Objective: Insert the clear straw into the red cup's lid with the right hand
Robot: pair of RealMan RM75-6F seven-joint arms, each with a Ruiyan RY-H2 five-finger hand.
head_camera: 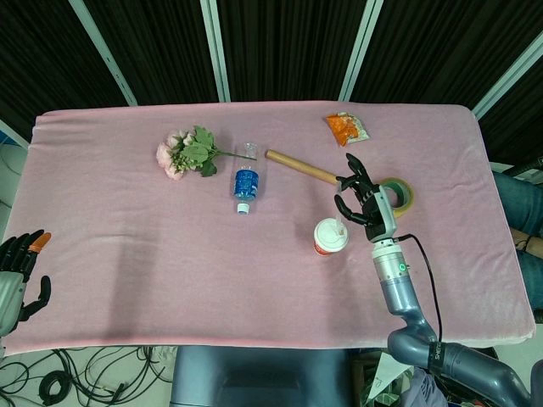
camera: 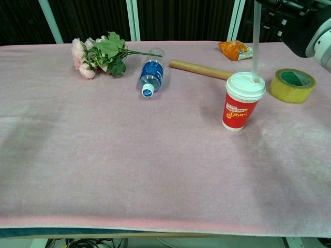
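Note:
The red cup (head_camera: 329, 243) (camera: 237, 112) with a white lid (camera: 245, 85) stands upright right of the table's middle. A clear straw (camera: 255, 41) stands almost vertical, and its lower end meets the lid at the hole. My right hand (head_camera: 363, 202) (camera: 297, 20) hovers just above and to the right of the cup and grips the straw's upper part; the grip itself is cut off by the top edge of the chest view. My left hand (head_camera: 19, 273) hangs off the table's near left corner, fingers apart and holding nothing.
A yellow tape roll (camera: 292, 84) lies just right of the cup. A wooden stick (camera: 200, 69) lies behind the cup, with an orange snack packet (camera: 235, 49) further back. A blue-labelled bottle (camera: 150, 73) and pink flowers (camera: 98, 54) lie to the left.

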